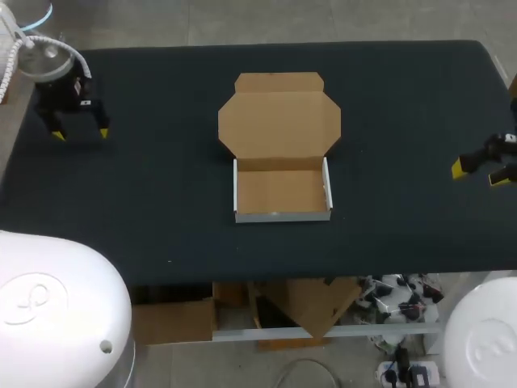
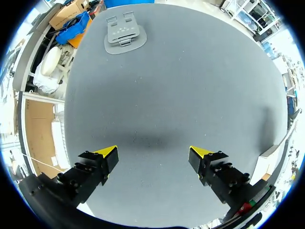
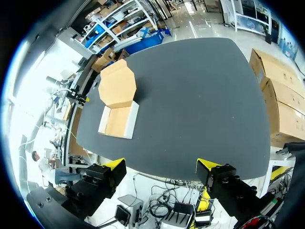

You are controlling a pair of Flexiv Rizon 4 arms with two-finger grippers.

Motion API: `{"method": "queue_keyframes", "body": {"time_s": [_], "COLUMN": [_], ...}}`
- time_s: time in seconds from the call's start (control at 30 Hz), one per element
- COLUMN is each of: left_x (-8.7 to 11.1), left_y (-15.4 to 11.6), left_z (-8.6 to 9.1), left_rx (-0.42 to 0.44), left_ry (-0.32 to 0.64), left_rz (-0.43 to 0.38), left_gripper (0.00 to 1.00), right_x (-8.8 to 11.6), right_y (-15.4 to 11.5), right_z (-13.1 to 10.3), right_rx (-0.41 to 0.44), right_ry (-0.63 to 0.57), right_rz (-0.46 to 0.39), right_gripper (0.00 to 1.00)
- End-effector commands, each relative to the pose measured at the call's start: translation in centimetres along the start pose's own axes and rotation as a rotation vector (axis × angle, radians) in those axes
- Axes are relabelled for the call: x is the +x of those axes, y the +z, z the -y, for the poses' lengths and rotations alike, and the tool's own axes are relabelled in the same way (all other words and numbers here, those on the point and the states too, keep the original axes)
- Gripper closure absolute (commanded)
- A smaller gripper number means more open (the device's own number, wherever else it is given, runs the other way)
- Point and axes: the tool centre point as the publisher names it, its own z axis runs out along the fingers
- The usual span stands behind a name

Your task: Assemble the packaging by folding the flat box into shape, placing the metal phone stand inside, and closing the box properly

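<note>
Box (image 3: 117,102) — lid open — on table (image 3: 190,105), ahead of spread jaws.

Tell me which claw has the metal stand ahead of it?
The left gripper: the phone stand lies ahead of its open fingers. The right gripper faces the box.

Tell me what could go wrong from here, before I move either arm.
1. The phone stand lies flat, far ahead of the open left claw, grey on the dark table: a grasp may slip.
2. The box sits unheld, right claw far off: loading or folding its lid may slide it.
</note>
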Motion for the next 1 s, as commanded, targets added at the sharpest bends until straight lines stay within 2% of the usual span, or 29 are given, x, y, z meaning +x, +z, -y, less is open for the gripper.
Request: {"method": "queue_keyframes", "body": {"time_s": [0.03,0.43,1.0], "left_x": [-0.2,-0.9,-0.8], "left_y": [0.9,1.6,2.2], "left_z": [1.4,3.9,8.6], "left_rx": [-0.017,0.005,0.025], "left_ry": [-0.002,-0.034,-0.077], "left_rz": [0.005,0.017,0.022], "left_gripper": [0.00,0.00,0.00], "right_x": [0.0,0.0,0.0], "right_y": [-0.1,-0.1,-0.1], "right_z": [0.1,0.1,0.1], "right_rx": [-0.001,-0.001,-0.001], "right_ry": [0.000,0.000,0.000], "right_rz": [0.000,0.000,0.000], "right_gripper": [0.00,0.00,0.00]}}
